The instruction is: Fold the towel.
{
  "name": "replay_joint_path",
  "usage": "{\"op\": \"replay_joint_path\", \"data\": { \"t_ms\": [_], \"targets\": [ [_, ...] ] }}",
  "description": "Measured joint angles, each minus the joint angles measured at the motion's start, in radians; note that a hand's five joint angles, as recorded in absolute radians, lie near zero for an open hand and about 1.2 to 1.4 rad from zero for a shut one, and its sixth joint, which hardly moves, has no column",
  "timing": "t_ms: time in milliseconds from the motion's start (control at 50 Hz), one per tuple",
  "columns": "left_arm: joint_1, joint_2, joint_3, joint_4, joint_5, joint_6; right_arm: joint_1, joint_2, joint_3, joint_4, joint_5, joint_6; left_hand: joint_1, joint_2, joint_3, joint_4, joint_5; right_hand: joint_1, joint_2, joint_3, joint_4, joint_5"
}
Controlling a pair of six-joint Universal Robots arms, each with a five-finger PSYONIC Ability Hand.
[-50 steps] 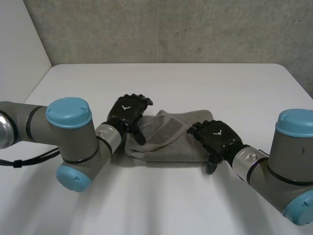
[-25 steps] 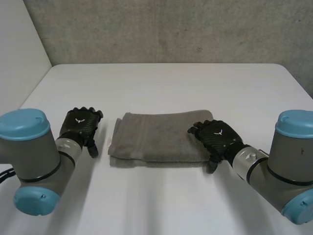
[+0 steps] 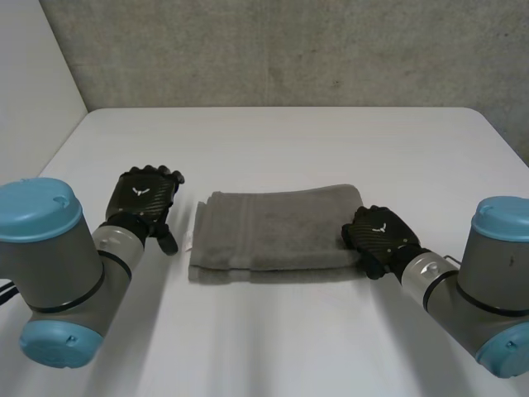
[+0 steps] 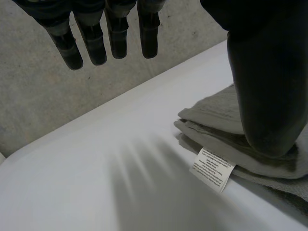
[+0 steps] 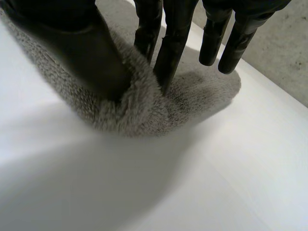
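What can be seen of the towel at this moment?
The towel is grey terry cloth with a woven band, folded into a flat, layered rectangle lying across the middle of the white table. A white care label sticks out from its stacked edges at the end near the left hand, which is open beside it. At the opposite end the right hand pinches a bunched-up corner between thumb and fingers.
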Motion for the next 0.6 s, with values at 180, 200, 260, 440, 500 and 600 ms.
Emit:
{"op": "replay_joint_path", "data": {
  "t_ms": [180, 200, 260, 440, 500, 600],
  "targets": [
    [0.0, 0.014, -0.009, 0.0, 0.001, -0.017, -0.09, -0.053, 0.048, 0.064, -0.016, -0.047, 0.0, 0.0, 0.0, 0.0, 0.0, 0.065, 0.053, 0.0, 0.0, 0.106],
    [0.002, 0.018, -0.011, 0.0, 0.002, -0.017, -0.111, -0.066, 0.056, 0.079, -0.021, -0.061, 0.0, 0.0, 0.0, 0.0, 0.0, 0.065, 0.053, 0.0, 0.0, 0.106],
    [0.006, 0.026, -0.018, 0.0, 0.002, -0.016, -0.163, -0.093, 0.069, 0.115, -0.039, -0.098, 0.0, 0.0, 0.0, 0.0, 0.0, 0.064, 0.053, 0.0, 0.0, 0.106],
    [0.014, 0.042, -0.021, 0.0, 0.001, -0.016, -0.271, -0.208, 0.009, 0.273, -0.145, -0.189, 0.0, 0.0, 0.0, 0.0, 0.0, 0.064, 0.054, 0.0, 0.0, 0.109],
    [0.014, 0.046, -0.016, 0.0, 0.0, -0.016, -0.245, -0.227, -0.045, 0.314, -0.158, -0.179, 0.0, 0.0, 0.0, 0.0, 0.0, 0.064, 0.054, 0.0, 0.0, 0.112],
    [0.011, 0.062, 0.001, 0.0, -0.001, -0.024, -0.084, -0.219, -0.156, 0.346, -0.15, -0.144, 0.0, -0.001, 0.0, 0.0, -0.002, 0.064, 0.07, 0.0, 0.0, 0.113]
  ]
}}
